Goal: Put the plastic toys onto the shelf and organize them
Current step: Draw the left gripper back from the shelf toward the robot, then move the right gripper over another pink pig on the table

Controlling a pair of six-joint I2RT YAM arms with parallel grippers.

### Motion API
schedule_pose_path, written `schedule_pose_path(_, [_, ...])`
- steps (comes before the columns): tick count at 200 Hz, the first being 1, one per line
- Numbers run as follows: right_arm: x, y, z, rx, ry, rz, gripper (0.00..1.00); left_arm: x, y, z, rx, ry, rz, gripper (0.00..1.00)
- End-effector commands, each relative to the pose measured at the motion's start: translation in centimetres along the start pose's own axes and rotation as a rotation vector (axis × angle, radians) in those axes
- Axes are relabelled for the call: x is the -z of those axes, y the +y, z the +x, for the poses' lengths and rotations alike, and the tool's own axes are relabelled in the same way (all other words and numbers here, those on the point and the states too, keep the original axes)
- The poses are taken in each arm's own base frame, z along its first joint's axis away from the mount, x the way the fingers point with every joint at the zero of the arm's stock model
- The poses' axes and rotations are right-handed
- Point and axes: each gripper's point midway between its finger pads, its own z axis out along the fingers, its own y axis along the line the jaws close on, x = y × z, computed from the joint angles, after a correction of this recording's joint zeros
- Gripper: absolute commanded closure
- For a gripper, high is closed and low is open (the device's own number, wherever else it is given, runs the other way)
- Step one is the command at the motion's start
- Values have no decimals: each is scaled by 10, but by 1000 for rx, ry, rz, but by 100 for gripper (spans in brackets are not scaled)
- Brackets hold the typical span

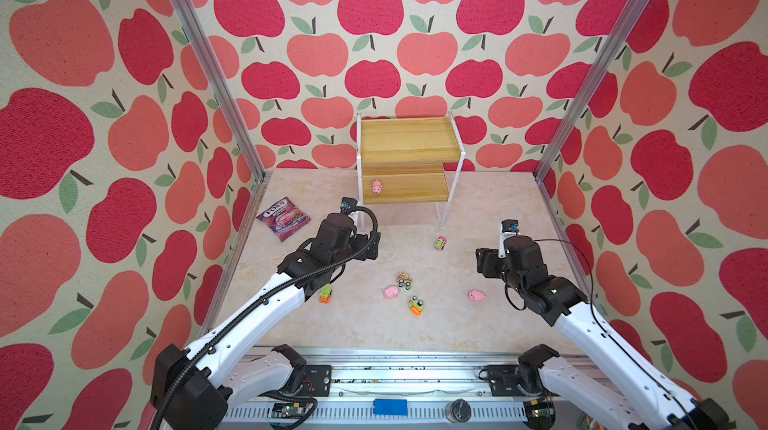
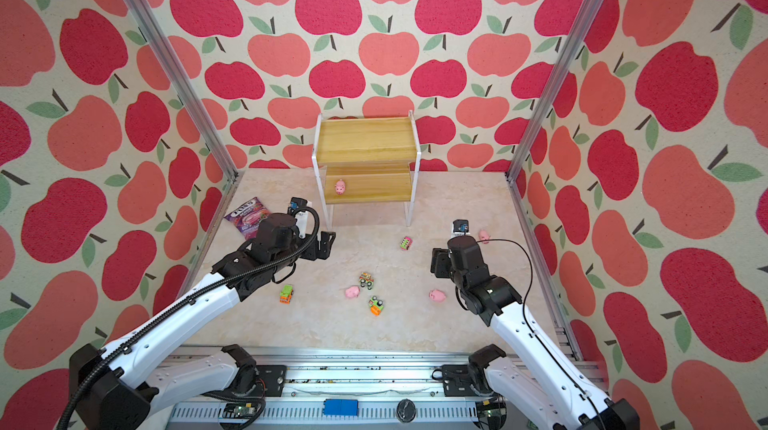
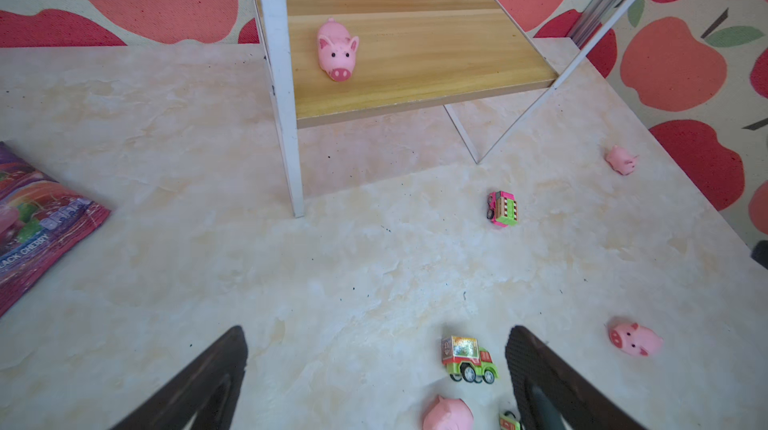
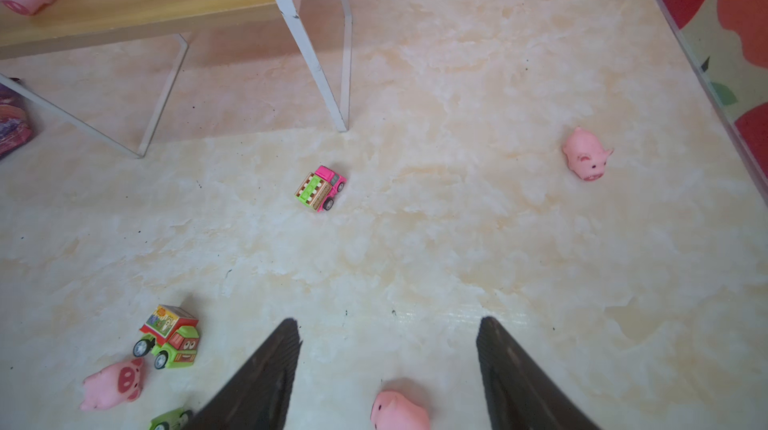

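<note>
One pink pig (image 1: 376, 187) sits on the lower board of the shelf (image 1: 405, 137); three more pigs (image 1: 391, 292) and all four toy vehicles (image 1: 404, 280) lie scattered on the table (image 1: 478, 207). The left end effector (image 3: 376, 332) and right end effector (image 4: 388, 320) hang spread and empty, so most of the job is left

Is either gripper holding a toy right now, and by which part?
Nothing is held: left gripper and right gripper both stand open, no toy gripped.
</note>
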Motion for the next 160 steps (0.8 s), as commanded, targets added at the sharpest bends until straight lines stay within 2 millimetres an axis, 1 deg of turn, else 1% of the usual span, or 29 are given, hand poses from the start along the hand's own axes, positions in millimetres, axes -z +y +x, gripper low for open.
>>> schedule_pose_path(1, [1,-14,25,-92,113,75,29,24,14,36,27,186,13,1])
schedule_pose_path(13, [0,-17,34,-111,154,94,29,32,27,42,66,243,-10,1])
schedule_pose_path(26, [0,-21,45,-146,194,114,29,37,38,45,103,274,-28,1])
schedule_pose_path(40, [1,-24,56,-201,226,133,29,37,45,42,131,272,-27,1])
schedule_pose_path(53, [1,-27,66,-271,249,152,29,33,47,38,145,272,-11,1])
schedule_pose_path(87, [-3,-27,89,-430,313,175,29,15,37,34,129,248,60,1])
schedule_pose_path(105, [-2,-26,97,-528,347,196,29,13,30,33,99,246,90,1])
schedule_pose_path(108, [-2,-26,98,-542,351,201,29,8,30,37,96,265,90,1])
schedule_pose_path(116, [0,-27,100,-580,361,217,29,6,26,40,81,276,99,1])
schedule_pose_path(143, [-1,-21,105,-721,381,227,30,4,15,47,62,278,146,1])
schedule_pose_path(160, [-4,-20,109,-761,408,249,29,5,7,53,54,303,180,0])
